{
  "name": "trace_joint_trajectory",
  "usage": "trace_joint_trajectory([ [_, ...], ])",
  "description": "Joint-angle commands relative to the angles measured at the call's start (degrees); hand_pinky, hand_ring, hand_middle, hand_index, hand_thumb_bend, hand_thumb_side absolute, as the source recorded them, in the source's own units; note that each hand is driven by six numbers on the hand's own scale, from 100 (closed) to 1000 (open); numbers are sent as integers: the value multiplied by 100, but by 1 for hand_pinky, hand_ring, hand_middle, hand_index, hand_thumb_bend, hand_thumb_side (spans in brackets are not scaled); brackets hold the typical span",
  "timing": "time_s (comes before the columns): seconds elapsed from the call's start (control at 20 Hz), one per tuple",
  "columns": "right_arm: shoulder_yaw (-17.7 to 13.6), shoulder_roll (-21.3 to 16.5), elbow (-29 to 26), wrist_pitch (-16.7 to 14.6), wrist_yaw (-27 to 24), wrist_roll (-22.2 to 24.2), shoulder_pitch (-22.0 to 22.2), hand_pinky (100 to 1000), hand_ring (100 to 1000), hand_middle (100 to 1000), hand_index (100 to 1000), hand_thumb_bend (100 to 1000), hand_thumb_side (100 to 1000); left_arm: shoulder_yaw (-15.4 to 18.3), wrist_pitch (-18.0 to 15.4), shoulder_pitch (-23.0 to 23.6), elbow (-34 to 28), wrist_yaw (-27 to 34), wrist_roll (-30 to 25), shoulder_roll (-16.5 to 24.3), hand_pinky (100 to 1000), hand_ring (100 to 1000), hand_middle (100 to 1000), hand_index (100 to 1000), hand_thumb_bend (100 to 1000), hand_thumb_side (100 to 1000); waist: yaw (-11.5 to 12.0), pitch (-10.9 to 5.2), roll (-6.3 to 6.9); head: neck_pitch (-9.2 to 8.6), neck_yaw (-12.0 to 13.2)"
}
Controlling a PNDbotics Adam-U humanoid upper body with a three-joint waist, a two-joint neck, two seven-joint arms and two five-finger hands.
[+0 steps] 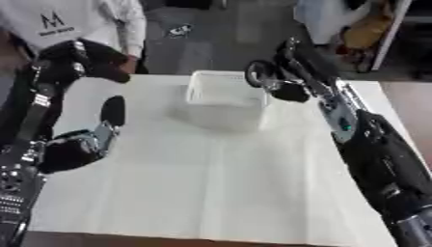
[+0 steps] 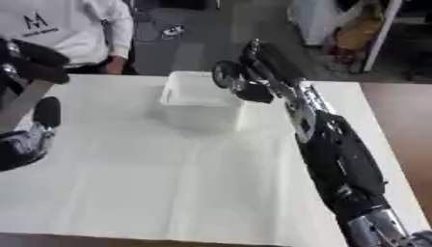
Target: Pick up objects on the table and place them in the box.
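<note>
A translucent white box (image 1: 221,99) stands on the far middle of the white table (image 1: 211,183). My right hand (image 1: 297,72) reaches in from the right and hovers at the box's right rim. Its fingers are curled round a dark round ring-shaped thing (image 1: 257,73), held just above the rim's right corner. What lies inside the box is not visible. My left hand (image 1: 77,147) is raised above the table's left edge, holding nothing, with one black finger (image 1: 112,110) pointing up.
My left arm (image 1: 59,67) bends up along the left edge. A person in a white shirt (image 1: 76,21) stands behind the table's far left corner. Furniture and cables lie on the floor beyond the far edge.
</note>
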Motion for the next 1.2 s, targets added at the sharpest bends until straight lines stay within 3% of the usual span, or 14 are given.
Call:
trace_joint_trajectory([
  [0.05,-57,-129,145,-29,263,-252,-282,100,100,100,206,100,665,55,-22,-112,-81,-8,19,88,575,492,659,667,200,567,25,-32,5,-105,-51],
  [0.75,-260,-274,997,276,1659,-1083,-720,100,100,100,238,100,673,17,-77,-296,-81,16,-22,112,576,492,659,667,199,566,221,158,-77,-350,-113],
  [1.2,-403,-416,1236,527,2357,-1707,-863,100,100,100,256,100,691,4,-115,-375,-81,13,-26,152,576,492,660,667,198,566,332,256,-124,-507,-159],
])
